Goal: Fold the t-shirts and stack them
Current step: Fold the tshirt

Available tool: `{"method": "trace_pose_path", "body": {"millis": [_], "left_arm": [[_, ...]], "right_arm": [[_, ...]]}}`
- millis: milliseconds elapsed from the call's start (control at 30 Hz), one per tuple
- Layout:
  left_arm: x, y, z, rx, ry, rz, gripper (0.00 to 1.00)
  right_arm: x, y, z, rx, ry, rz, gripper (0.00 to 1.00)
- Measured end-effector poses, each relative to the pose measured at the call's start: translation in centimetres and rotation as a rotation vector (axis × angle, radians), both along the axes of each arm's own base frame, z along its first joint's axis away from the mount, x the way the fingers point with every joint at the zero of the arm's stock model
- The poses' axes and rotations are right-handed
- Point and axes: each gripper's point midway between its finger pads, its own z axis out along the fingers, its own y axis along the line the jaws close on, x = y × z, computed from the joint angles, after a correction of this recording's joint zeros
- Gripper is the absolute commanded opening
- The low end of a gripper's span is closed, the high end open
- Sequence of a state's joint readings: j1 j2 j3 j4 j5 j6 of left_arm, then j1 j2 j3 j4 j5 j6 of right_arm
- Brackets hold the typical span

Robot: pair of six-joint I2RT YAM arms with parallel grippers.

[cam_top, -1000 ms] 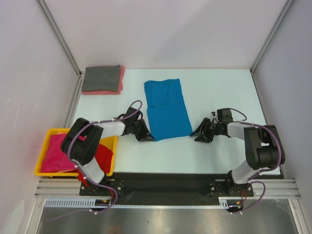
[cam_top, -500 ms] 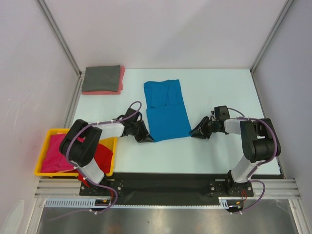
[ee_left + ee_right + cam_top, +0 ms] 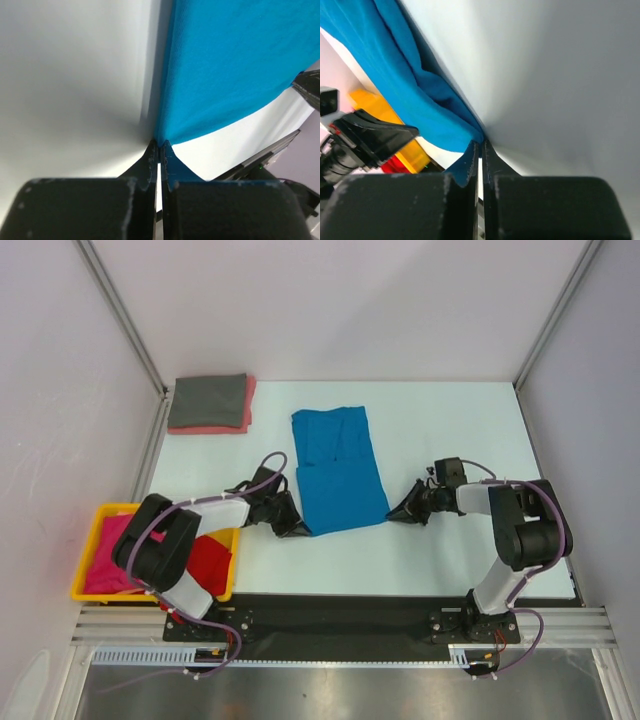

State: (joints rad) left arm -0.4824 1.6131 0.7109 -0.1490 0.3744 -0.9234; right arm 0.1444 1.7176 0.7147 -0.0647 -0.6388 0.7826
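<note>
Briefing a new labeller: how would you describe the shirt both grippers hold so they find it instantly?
On the white table, look to the middle: the blue t-shirt lies flat, near corners pinched by the left gripper and right gripper. It is the only blue cloth; the grey shirt and pink shirt sit folded at far left.

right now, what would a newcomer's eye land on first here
The bright blue t-shirt lying mid-table, its near corners pinched by the shut left pincer and right pincer. Next, the yellow bin at the left edge and the folded grey t-shirt at the far left.
</note>
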Motion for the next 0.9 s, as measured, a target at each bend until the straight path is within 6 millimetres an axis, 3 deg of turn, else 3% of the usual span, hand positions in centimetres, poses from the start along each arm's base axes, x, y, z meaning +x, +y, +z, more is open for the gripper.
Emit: {"method": "trace_pose_path", "body": {"millis": [100,267,367,667,900], "left_arm": [[-1.4,0.9,0.0,0.013,-0.008,-0.002,0.00],[-4.3,1.8,-0.2,0.014,-0.008,-0.019,0.00],[-5.4,1.7,-0.2,0.009,-0.011,-0.034,0.00],[-6.7,1.2,0.8,0.036,-0.064,-0.074,0.01],[-7.8,1.3,1.7,0.033,-0.093,-0.091,0.00]], "right_arm": [[-1.3,0.6,0.0,-0.029,-0.029,0.059,0.00],[-6.5,0.7,0.1,-0.078,-0.033,0.133,0.00],[-8.2,0.5,0.4,-0.088,-0.030,0.146,0.00],[-9.9,1.3,2.1,-0.115,-0.087,0.198,0.00],[-13.2,1.1,1.6,-0.128,-0.097,0.226,0.00]]}}
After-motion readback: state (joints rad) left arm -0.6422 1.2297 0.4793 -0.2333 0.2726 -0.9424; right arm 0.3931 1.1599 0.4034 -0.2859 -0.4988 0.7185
